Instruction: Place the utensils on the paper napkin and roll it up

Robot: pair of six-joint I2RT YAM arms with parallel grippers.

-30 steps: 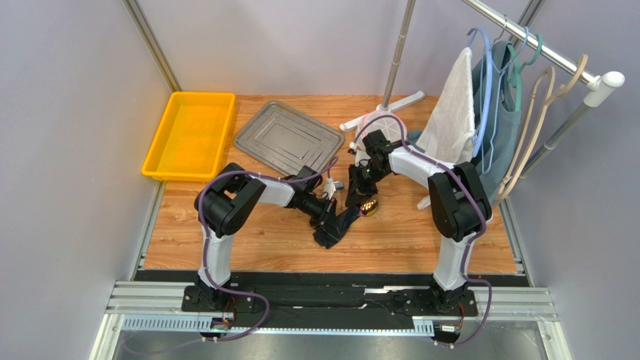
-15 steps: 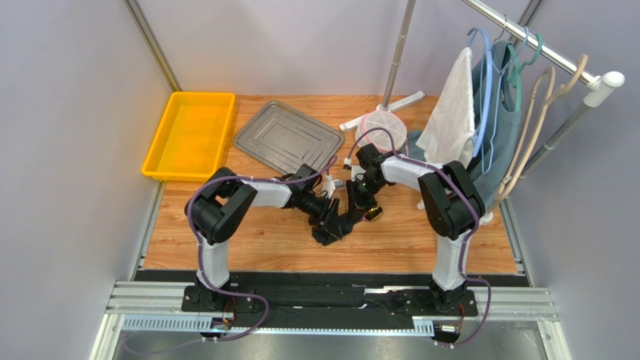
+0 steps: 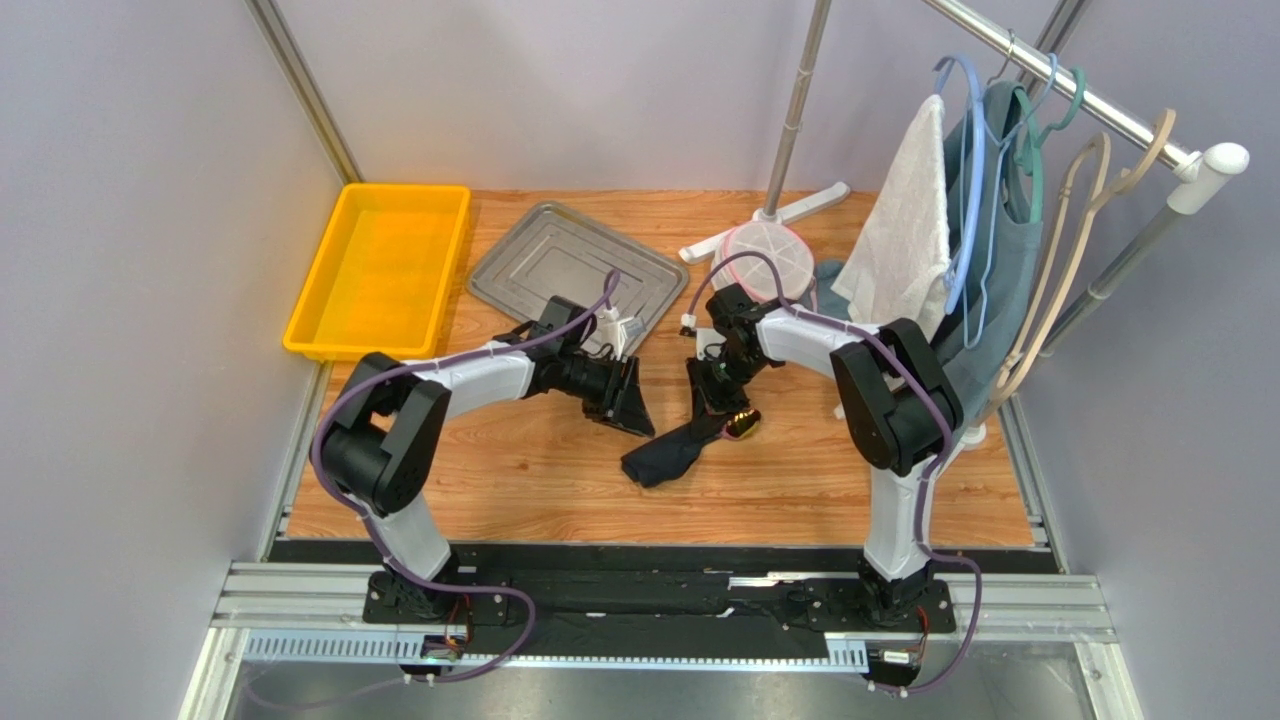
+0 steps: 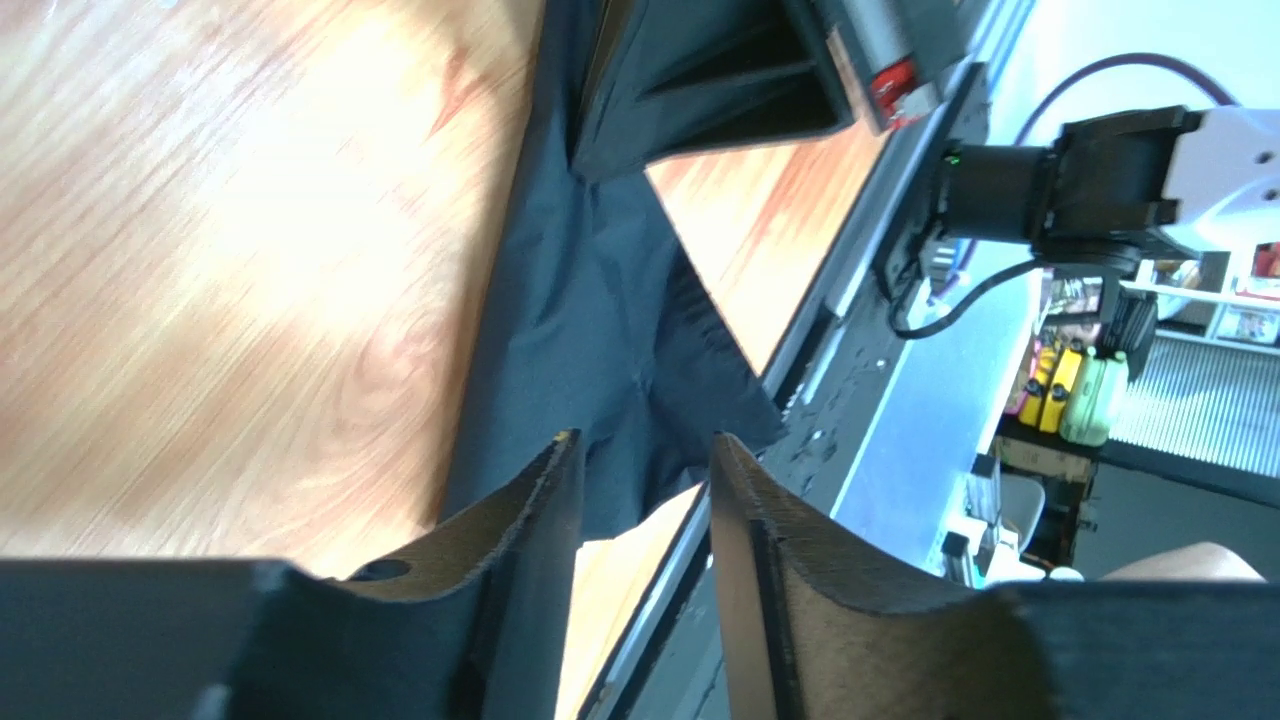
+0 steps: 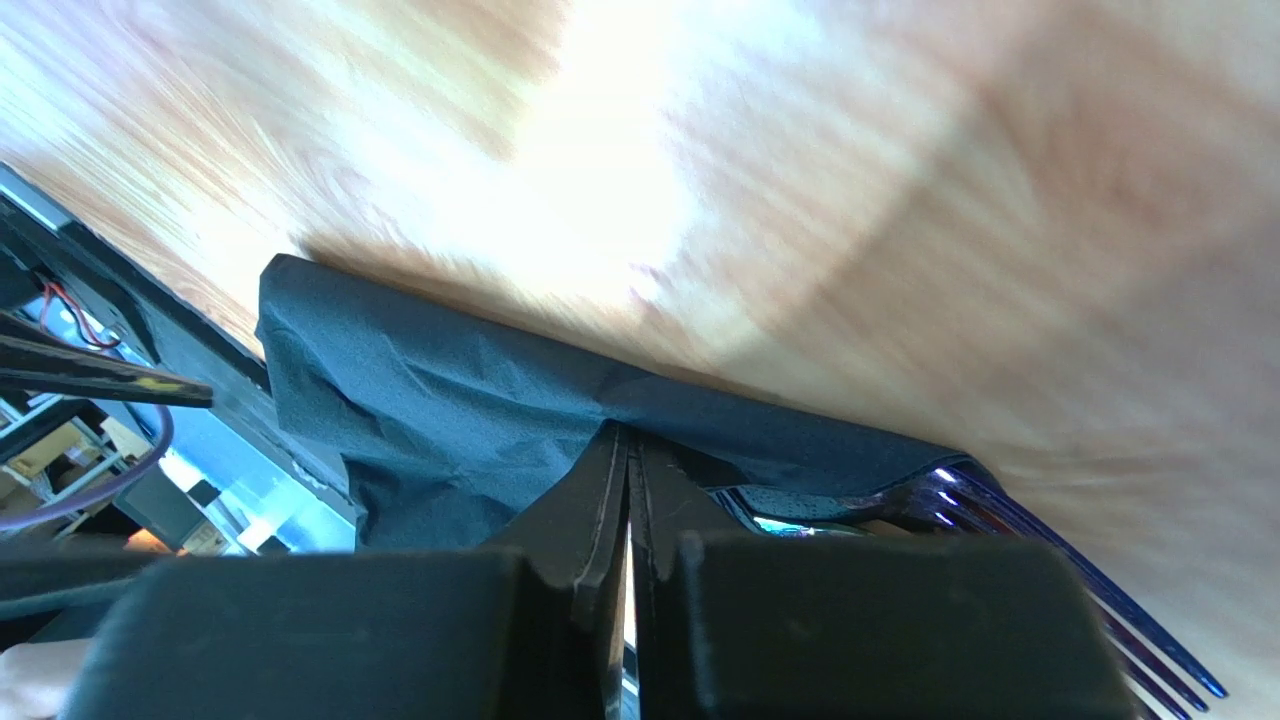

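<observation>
Pinching the upper end of the paper napkin (image 5: 436,413) between pads pressed flat together, the right gripper (image 5: 627,450) holds the dark bundle down on the wooden table (image 3: 496,480). We are, by our reading, late in the roll-up. From its wrist camera we see the purple tines of the fork (image 5: 1059,563) poking out of the folded sheet just beside those pads. From above, the gold bowl of the spoon (image 3: 738,426) shows at the same end, so we judge both utensils to be wrapped inside.

The left gripper (image 4: 639,495) stands with its fingers (image 4: 519,525) parted and nothing between them. It is near the napkin but apart from it, on the side of the grey metal tray (image 3: 564,270).

The napkin lies between the two arms as a narrow, rumpled roll slanting toward the near edge of the table, its lower end loose and somewhat flared. We take the step in hand to be tightening that roll. The next move, we think, calls for the left gripper to take the loose lower end and tuck or turn it. Meanwhile the right pins the top, so that the cutlery is not dragged out.
</observation>
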